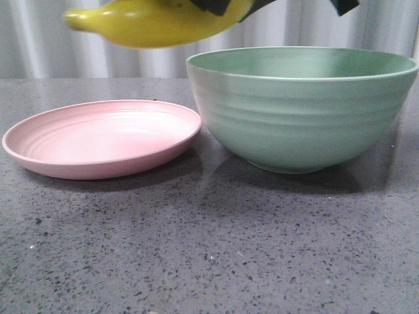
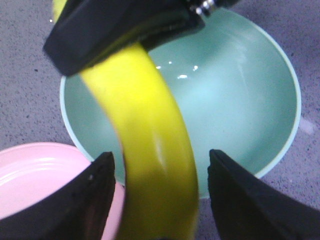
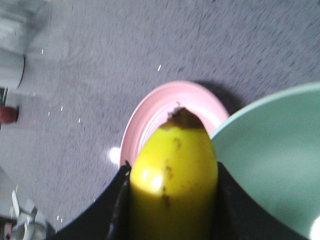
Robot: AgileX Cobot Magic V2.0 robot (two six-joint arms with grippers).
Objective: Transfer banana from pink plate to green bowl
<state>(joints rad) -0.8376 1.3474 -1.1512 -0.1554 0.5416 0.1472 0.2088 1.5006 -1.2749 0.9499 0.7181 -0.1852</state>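
I hold the banana (image 1: pixel 157 23) lifted off the pink plate (image 1: pixel 105 139), right gripper (image 3: pixel 172 200) fingers clamped on it, left gripper (image 2: pixel 160 192) fingers apart; lowering into the green bowl (image 1: pixel 301 111) remains.

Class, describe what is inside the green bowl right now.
The green bowl shows only bare glossy floor; the held banana covers its near rim, so that part cannot be seen.

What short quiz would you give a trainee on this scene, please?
1. True or false: the glossy yellow plastic-looking banana lies on the shallow round pale pink plate.
2. Which pincer is shut on the banana? A. left pincer B. right pincer
3. Fill in: in the front view, the large ridged mint-green bowl stands to the plate's ___.
Key: 1 false, it is held in the air; 2 B; 3 right.
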